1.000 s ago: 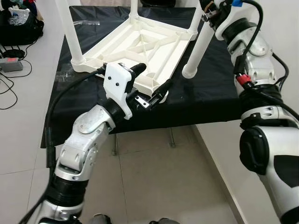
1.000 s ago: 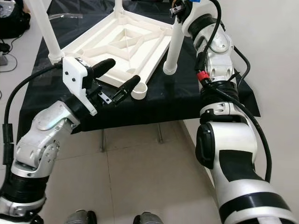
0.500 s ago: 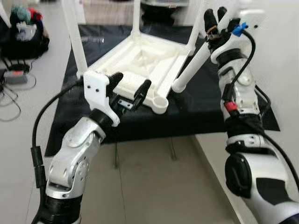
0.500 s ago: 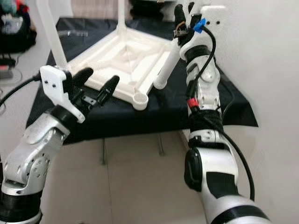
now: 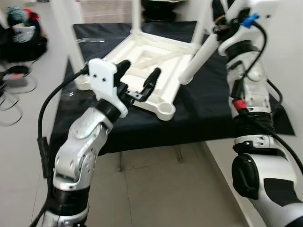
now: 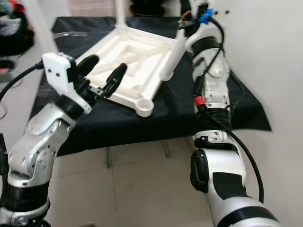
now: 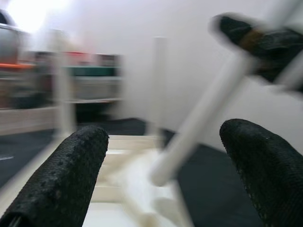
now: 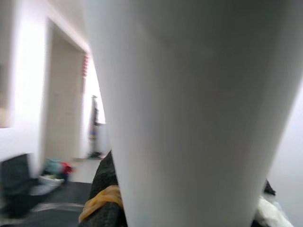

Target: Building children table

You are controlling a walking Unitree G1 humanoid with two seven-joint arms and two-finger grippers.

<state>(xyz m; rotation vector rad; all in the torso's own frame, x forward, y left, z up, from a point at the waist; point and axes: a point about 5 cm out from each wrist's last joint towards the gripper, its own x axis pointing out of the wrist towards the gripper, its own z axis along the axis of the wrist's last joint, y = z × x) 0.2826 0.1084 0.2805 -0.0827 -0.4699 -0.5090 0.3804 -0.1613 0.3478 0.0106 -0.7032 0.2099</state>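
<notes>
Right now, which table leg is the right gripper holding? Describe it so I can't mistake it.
On the black-covered table lies the upturned white tabletop. The held leg is off its right edge, under the right gripper: it alone leans, foot off the cloth.

An upturned children's table [image 5: 151, 61] lies on the cloth-covered surface [image 5: 208, 109], its legs pointing up. The left gripper [image 5: 139, 80] hovers over its near edge, fingers [image 7: 71, 170] spread apart, just left of the empty leg socket [image 5: 166, 111] at the near corner. To the right, the right gripper [image 6: 191, 14] holds a loose leg [image 5: 196, 56] tilted, its lower end near the table's right side. Behind and to the left, bags [image 5: 26, 35] sit on a black chair.
</notes>
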